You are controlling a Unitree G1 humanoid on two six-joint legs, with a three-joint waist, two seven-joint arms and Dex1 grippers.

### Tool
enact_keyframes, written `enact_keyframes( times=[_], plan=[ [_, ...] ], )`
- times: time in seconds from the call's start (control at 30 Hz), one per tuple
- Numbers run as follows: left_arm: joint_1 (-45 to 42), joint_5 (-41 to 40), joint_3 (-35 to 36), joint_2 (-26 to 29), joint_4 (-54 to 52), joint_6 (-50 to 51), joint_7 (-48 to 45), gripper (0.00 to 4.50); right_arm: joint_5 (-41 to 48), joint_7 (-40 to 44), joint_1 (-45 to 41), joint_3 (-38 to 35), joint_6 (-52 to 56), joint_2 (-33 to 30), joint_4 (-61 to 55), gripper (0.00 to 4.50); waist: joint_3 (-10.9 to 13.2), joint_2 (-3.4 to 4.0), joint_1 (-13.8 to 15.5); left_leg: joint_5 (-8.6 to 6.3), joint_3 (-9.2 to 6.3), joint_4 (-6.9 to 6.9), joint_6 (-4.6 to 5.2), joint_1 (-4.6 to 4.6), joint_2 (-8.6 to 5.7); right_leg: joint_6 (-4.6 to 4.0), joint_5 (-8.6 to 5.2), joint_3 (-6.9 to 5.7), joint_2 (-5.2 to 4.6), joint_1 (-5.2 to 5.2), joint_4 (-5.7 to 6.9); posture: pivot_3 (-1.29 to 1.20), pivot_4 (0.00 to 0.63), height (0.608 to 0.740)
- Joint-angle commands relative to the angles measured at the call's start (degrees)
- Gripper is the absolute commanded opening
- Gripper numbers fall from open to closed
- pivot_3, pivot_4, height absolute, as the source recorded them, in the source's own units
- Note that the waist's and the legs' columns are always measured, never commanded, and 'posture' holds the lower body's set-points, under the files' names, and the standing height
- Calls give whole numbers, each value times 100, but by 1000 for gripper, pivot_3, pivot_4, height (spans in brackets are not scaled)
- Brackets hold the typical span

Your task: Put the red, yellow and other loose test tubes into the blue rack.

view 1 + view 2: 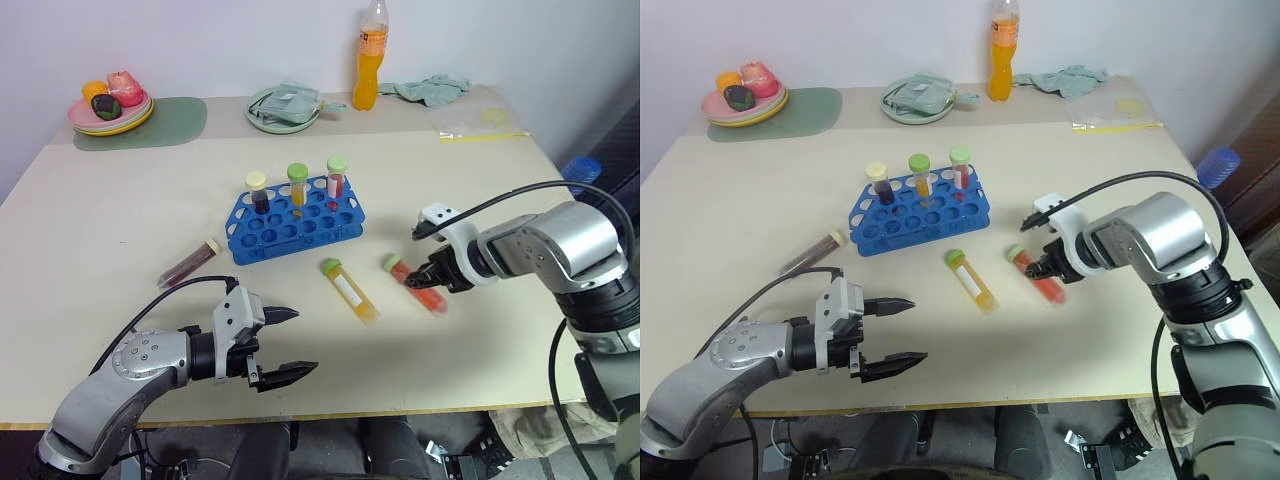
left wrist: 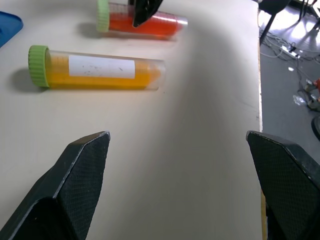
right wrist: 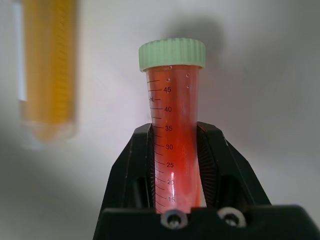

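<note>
The red test tube (image 1: 421,287) with a green cap lies on the table right of centre, and my right gripper (image 1: 436,277) is shut on its body (image 3: 175,125). Just to its left lies the yellow tube (image 1: 350,291) with a white label, untouched. A dark maroon tube (image 1: 188,263) with a cream cap lies left of the blue rack (image 1: 300,238). Three capped tubes stand upright in the rack's back row. My left gripper (image 1: 284,344) hovers open near the table's front edge, pointing right toward the yellow tube (image 2: 95,72), with nothing between its fingers.
Along the back edge stand an orange drink bottle (image 1: 369,60), a pale green plate (image 1: 255,112) holding a cloth, stacked plates (image 1: 110,118) with food on a green mat (image 1: 170,120), a crumpled cloth (image 1: 425,90) and a plastic bag (image 1: 480,125).
</note>
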Motion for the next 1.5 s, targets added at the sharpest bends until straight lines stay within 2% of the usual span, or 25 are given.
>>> enact_keyframes(
  times=[0.03, 0.1, 0.2, 0.23, 0.37, 0.5, 0.73, 1.5],
  plan=[
    [-68, -2, 141, -77, 27, -104, 96, 4500, -78, 112, 297, -778, -1239, -56, -699, 764, 0, 0, 11, 0, 1, 0, 0, 0, 0, 0, 0, 0, 0, 0, 0, 0, 150, 740],
    [-124, -177, 349, -236, 137, -35, 255, 4500, -194, 157, 818, -1282, -2495, 153, -1156, 764, 0, 0, 12, 0, 2, 1, 0, -3, -1, 1, 0, -5, 0, 1, -1, 0, 150, 740],
    [-205, -505, 722, -523, 345, 91, 520, 4500, -175, -187, 1516, -2036, -3876, 1060, -1702, 764, -3, -6, -7, -1, 2, 4, 2, -3, 0, 3, 0, -10, 3, 5, 1, 0, 150, 740],
    [-260, -498, 801, -633, 468, 71, 640, 4500, -245, -550, 1628, -2114, -4231, 1569, -1720, 764, -4, -5, -26, 0, 1, 4, 1, -1, 2, 3, 0, -8, 5, 2, 6, 0, 150, 740],
    [-605, -63, 935, -1046, 1006, -190, 1224, 4500, -1409, -1810, 1862, -1676, -6341, 3251, -957, 764, -6, -2, -38, 8, -2, -1, -11, 26, 1, 1, 1, 4, 9, 7, 25, 0, 150, 740],
    [-922, 295, 998, -1279, 1289, -488, 1647, 4500, -2009, -2251, 1973, -1413, -7671, 4134, -154, 764, -7, -3, -10, 11, -4, 0, -17, 27, -1, 0, 2, 5, 8, 8, 29, 0, 150, 740],
    [-1079, 643, 1034, -1574, 1559, -1071, 1859, 4500, -2444, -2252, 2038, -1190, -8837, 4525, 941, 764, -6, -1, -36, 15, -7, -4, -24, 28, -2, -1, 2, 7, 9, 5, 31, 0, 150, 740],
    [-1073, 769, 829, -1606, 1499, -1102, 1719, 4500, -2960, -2623, 1482, -1232, -10087, 4922, 2979, 764, -6, 1, -62, 14, -12, -8, -23, 34, -1, -2, 2, 8, 12, 6, 32, 0, 150, 740]
  ],
)
